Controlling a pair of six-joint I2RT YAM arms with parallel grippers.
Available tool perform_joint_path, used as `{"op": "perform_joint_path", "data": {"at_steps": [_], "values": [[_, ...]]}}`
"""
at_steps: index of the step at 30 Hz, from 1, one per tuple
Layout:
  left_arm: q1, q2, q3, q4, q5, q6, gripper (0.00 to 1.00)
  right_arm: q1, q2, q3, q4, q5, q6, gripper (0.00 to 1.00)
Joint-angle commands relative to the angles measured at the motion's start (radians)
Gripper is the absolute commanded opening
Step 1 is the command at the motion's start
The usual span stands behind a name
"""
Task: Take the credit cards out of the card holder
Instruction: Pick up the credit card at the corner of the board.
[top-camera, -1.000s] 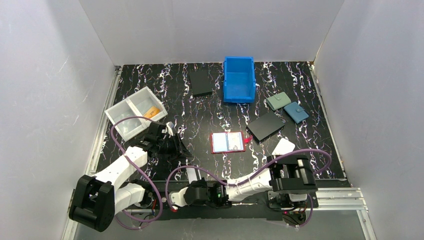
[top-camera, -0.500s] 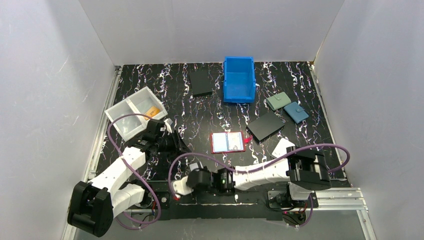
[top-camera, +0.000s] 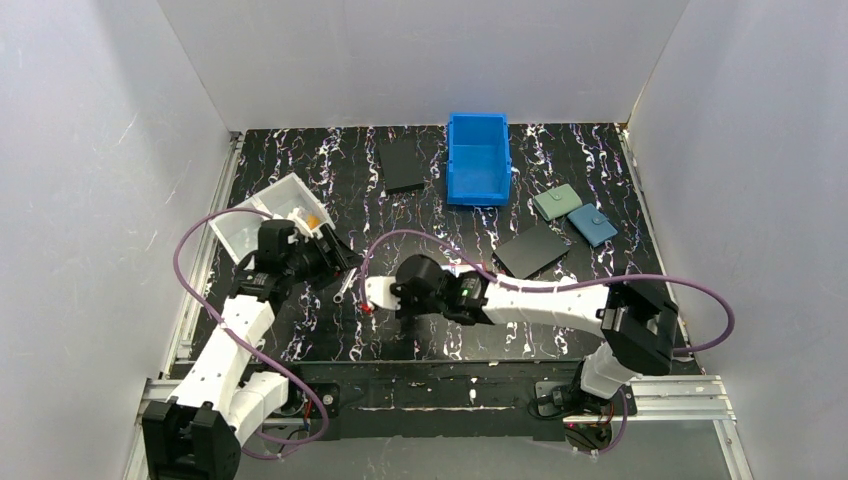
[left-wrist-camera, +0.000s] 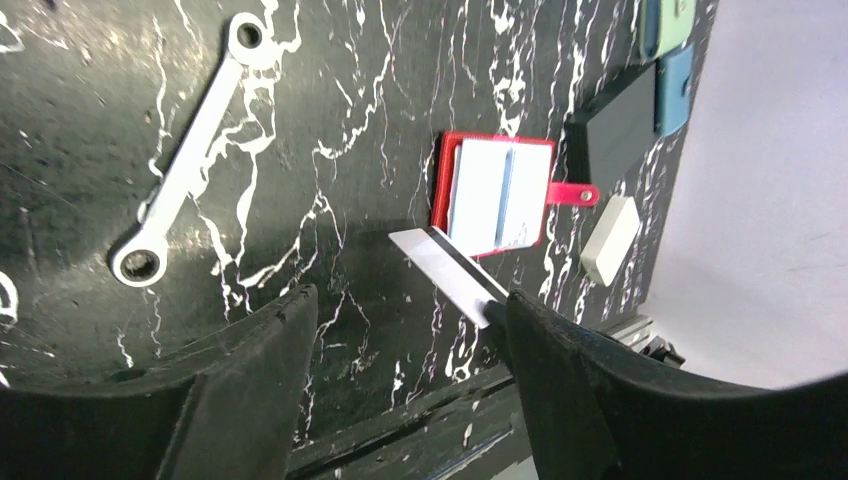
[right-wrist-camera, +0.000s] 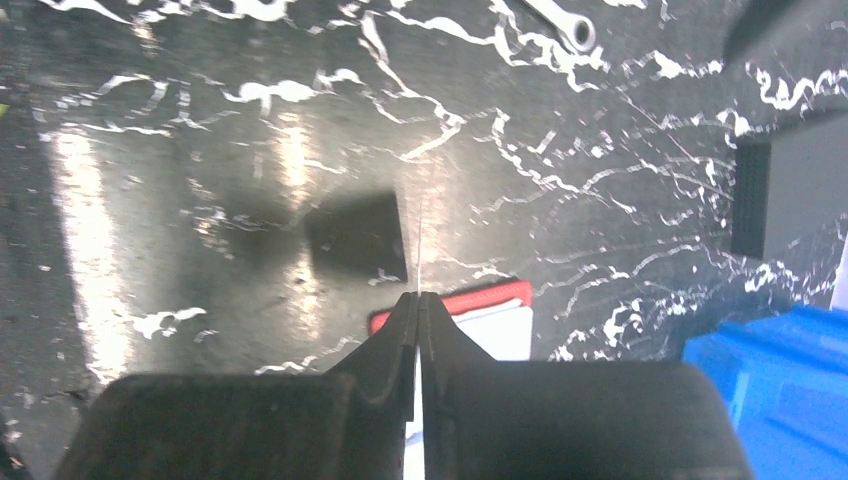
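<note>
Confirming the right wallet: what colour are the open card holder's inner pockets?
The pockets are pale blue-grey, red-bordered; clearest in the left wrist view.

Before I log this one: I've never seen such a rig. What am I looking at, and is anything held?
These are two robot arms, the left arm and the right arm, at the table's near edge, each ending in a two-finger gripper. One picture looks down from above; the other two come from wrist cameras. On the table lie an open red holder, a wrench, a blue bin, two black cases, two wallets and a white tray with an orange card. The left gripper is open; a whitish card seen behind one of its fingers is held by the right gripper. The right gripper is shut near the holder; a thin pale line between its fingers is that card edge-on.
</note>
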Motion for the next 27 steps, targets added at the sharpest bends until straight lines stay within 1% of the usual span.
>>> {"op": "perform_joint_path", "data": {"at_steps": [1, 3, 5, 7, 8, 12, 17, 21, 25, 27], "values": [[0.089, 0.013, -0.003, 0.084, 0.141, 0.044, 0.69, -0.08, -0.049, 0.088, -0.034, -0.089, 0.031, 0.01], [0.103, 0.033, -0.021, 0.157, 0.218, 0.058, 0.69, -0.128, -0.046, 0.119, -0.061, -0.126, 0.059, 0.01], [0.105, 0.047, -0.055, 0.285, 0.319, 0.053, 0.69, -0.19, -0.04, 0.153, -0.087, -0.182, 0.101, 0.01], [0.104, 0.058, -0.08, 0.42, 0.421, 0.044, 0.7, -0.263, -0.023, 0.202, -0.14, -0.267, 0.148, 0.01], [0.102, 0.066, -0.072, 0.438, 0.453, 0.061, 0.7, -0.297, -0.014, 0.23, -0.179, -0.308, 0.178, 0.01], [0.091, 0.086, -0.016, 0.446, 0.515, 0.184, 0.73, -0.438, 0.031, 0.332, -0.283, -0.496, 0.256, 0.01], [0.038, 0.192, 0.042, 0.513, 0.63, 0.299, 0.75, -0.542, 0.087, 0.42, -0.38, -0.731, 0.296, 0.01], [-0.033, 0.281, 0.092, 0.523, 0.678, 0.389, 0.76, -0.582, 0.106, 0.46, -0.401, -0.888, 0.313, 0.01], [-0.088, 0.349, 0.135, 0.523, 0.684, 0.425, 0.76, -0.599, 0.112, 0.476, -0.408, -0.987, 0.324, 0.01], [-0.116, 0.369, 0.145, 0.523, 0.67, 0.437, 0.76, -0.6, 0.102, 0.46, -0.374, -1.017, 0.348, 0.01]]}}
